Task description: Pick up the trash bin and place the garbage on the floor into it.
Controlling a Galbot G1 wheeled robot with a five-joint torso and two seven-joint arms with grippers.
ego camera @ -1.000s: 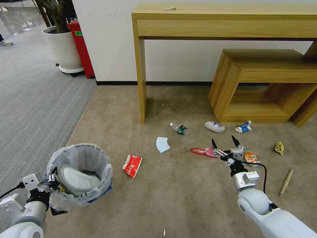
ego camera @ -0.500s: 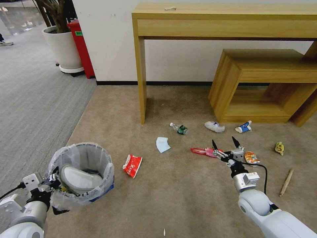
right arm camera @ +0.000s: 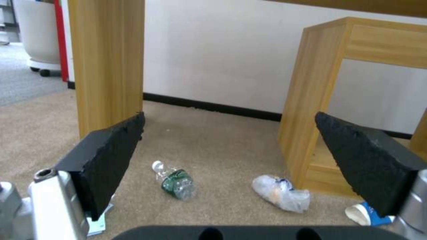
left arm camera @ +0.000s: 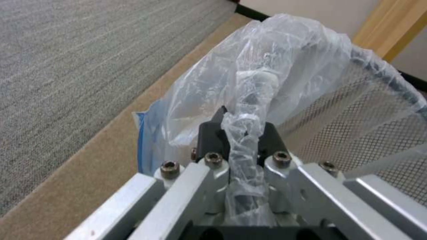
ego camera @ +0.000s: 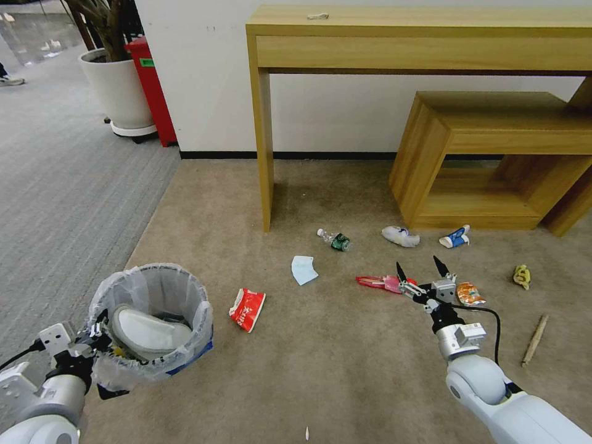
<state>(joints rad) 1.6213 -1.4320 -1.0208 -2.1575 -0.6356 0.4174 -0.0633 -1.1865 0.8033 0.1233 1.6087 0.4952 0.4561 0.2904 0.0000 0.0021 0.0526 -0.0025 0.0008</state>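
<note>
The trash bin (ego camera: 151,327), a white slipper (ego camera: 148,333) inside, is held off the carpet near its left edge by the left claw (ego camera: 98,336), clamped on the bag-lined rim. The right claw (ego camera: 422,268), jaws apart, hovers over the pink wrapper (ego camera: 382,283); it stays high and open.

Left hand (ego camera: 98,336) clamped low at left; right hand (ego camera: 419,267) spread, reaching forward.
</note>
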